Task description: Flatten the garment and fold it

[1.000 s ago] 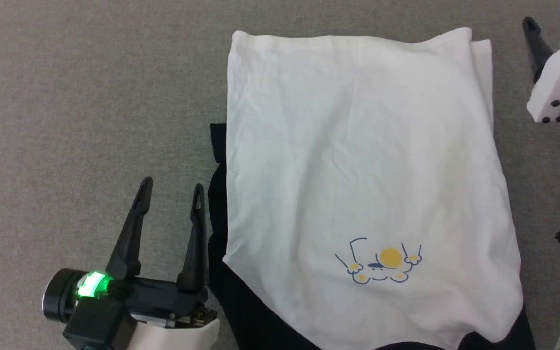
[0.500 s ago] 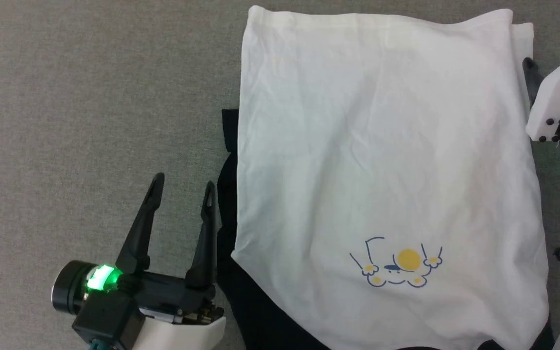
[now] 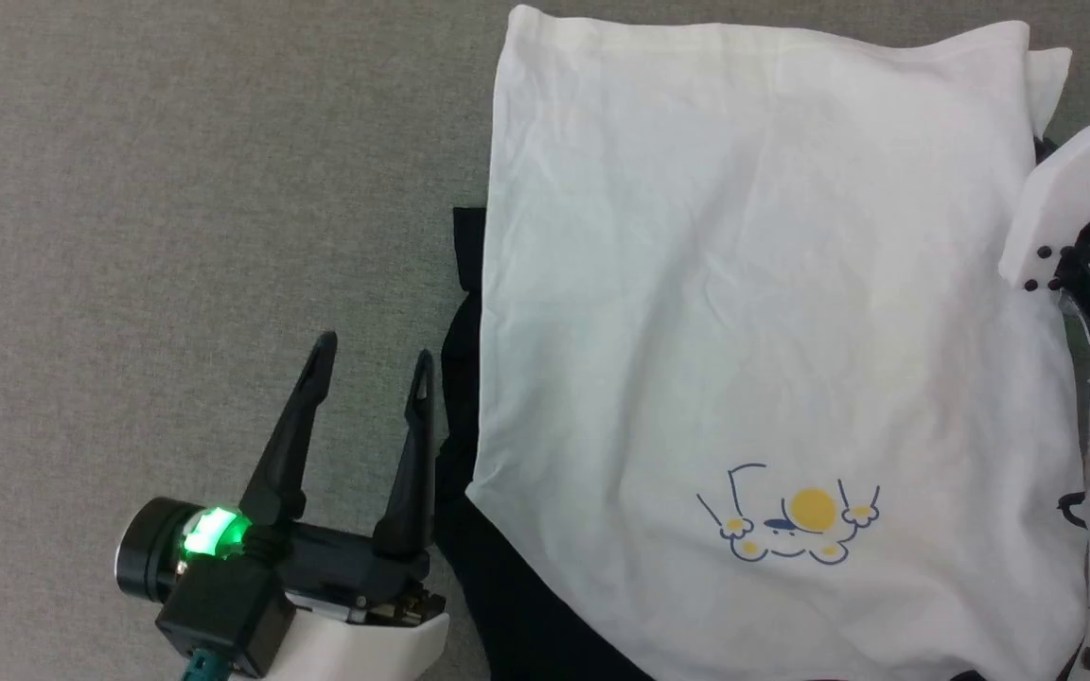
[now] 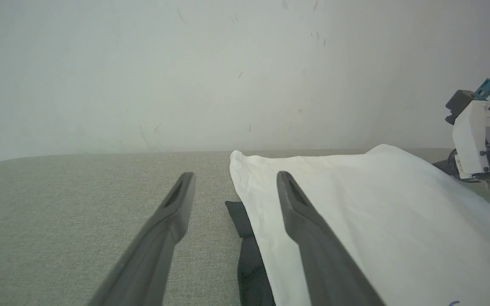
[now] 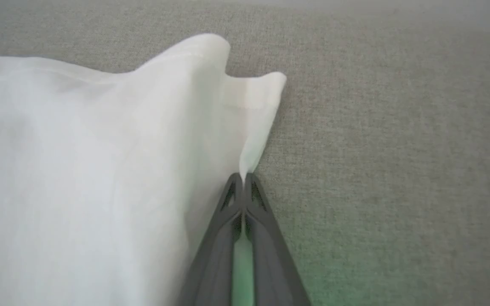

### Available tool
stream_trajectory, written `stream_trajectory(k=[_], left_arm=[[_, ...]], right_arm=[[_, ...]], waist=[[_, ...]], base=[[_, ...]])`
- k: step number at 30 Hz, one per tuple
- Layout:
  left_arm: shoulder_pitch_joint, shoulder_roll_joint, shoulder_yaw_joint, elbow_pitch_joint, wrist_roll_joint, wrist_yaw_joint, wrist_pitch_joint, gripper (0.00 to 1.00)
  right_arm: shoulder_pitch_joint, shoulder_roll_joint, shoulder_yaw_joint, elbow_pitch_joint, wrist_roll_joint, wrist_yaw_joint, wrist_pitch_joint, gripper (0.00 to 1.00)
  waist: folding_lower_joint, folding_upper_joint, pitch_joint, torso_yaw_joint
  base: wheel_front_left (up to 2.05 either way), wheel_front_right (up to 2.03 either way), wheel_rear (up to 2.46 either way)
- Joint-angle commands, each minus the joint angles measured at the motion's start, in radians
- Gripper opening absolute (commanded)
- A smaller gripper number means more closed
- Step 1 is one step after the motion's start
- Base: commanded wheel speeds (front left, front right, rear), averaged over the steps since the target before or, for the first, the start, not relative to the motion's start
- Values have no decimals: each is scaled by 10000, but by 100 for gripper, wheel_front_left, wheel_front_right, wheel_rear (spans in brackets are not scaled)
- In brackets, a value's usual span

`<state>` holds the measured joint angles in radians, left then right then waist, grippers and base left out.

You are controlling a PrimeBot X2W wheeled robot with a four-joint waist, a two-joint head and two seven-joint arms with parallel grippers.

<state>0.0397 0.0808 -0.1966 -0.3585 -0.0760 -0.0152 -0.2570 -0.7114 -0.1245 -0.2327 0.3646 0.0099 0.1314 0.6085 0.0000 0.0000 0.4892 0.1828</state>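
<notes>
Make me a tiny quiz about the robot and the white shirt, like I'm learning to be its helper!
1. True or false: the left gripper is open beside the garment and holds nothing.
2. Pick one: what is the right gripper pinched shut on? A. the garment's white edge. B. a toy. C. nothing at all.
3. Fill in the gap: the little print on the garment is yellow and ____.

Key: 1 true; 2 A; 3 blue.
</notes>
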Motion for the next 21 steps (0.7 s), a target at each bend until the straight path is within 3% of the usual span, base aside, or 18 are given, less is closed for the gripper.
stream_trajectory(k=[1,21], left_arm=[[-104,-66,21,57,31,-62,-47,100],[370,-153,142,390,52,-160,-47,100]], right_arm=[[149,-9,-5,197,11,-7,3,0],[408,-258,287,499,352,-7,-837,0]], waist=[[0,0,-36,3],[0,0,-1734,-194]], base=[[0,0,0],[0,0,0]])
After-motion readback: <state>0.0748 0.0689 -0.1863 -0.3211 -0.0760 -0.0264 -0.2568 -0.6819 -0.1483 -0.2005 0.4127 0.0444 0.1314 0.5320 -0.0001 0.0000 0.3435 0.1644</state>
